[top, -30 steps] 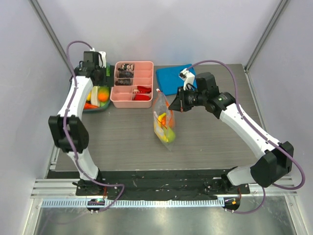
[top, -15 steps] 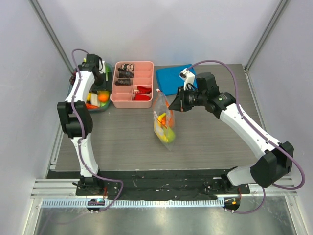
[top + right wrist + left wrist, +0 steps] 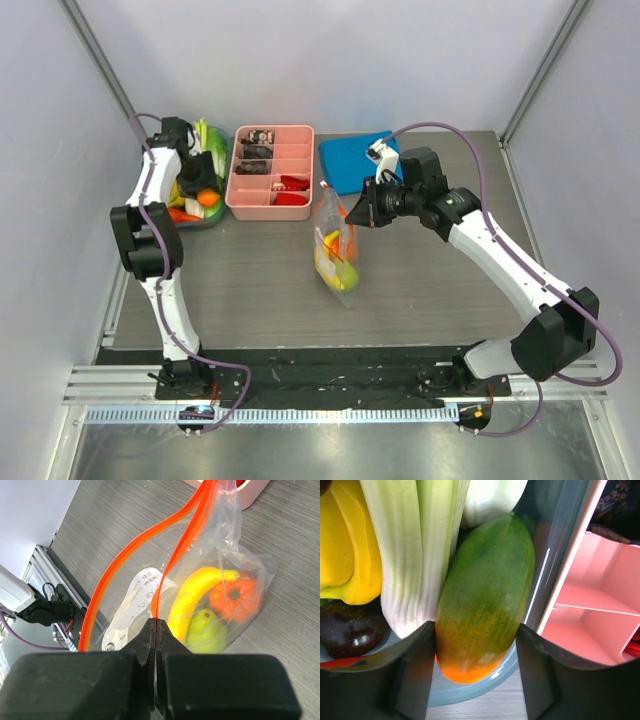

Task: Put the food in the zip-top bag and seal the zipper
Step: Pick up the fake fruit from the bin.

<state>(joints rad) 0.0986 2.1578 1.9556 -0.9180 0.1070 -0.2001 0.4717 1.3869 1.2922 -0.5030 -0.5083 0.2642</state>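
The clear zip-top bag stands mid-table, mouth open, holding a yellow banana, a green pear and an orange piece. My right gripper is shut on one side of the bag's orange-red zipper; in the right wrist view its tips pinch the strip. My left gripper is over the grey-blue bowl of food at the far left. It is open, its fingers on either side of a green-and-orange fruit lying in the bowl.
Pale leafy stalks, a yellow piece and a dark purple piece lie beside that fruit. The pink compartment tray stands right of the bowl. A folded blue cloth lies behind the bag.
My left arm has swung back and lowered its gripper into the bowl, around the green-and-orange fruit. My right gripper and the bag have not moved.
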